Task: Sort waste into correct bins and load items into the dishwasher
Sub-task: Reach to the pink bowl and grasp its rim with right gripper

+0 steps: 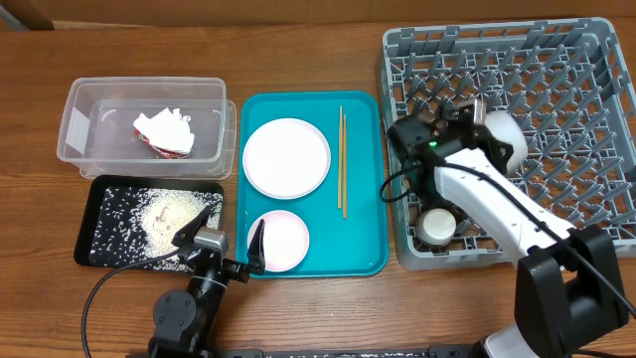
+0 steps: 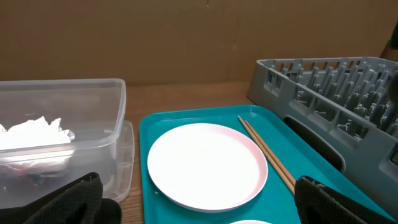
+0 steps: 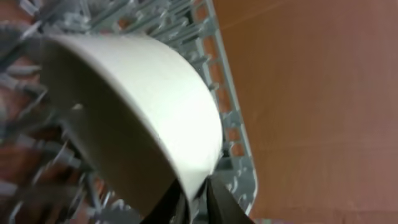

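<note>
R gripper [image 3: 196,200] pinches rim of white round bowl [image 3: 124,106] over grey plastic pegged dish rack [image 1: 576,80]; L gripper [image 1: 236,221] gapes wide, empty, at teal tray [image 1: 363,199].

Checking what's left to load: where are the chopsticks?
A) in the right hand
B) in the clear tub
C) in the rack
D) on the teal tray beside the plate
D: the chopsticks lie on the teal tray, beside the plate.

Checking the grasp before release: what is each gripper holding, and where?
Right gripper pinches the white bowl by its rim. Left gripper holds nothing.
</note>
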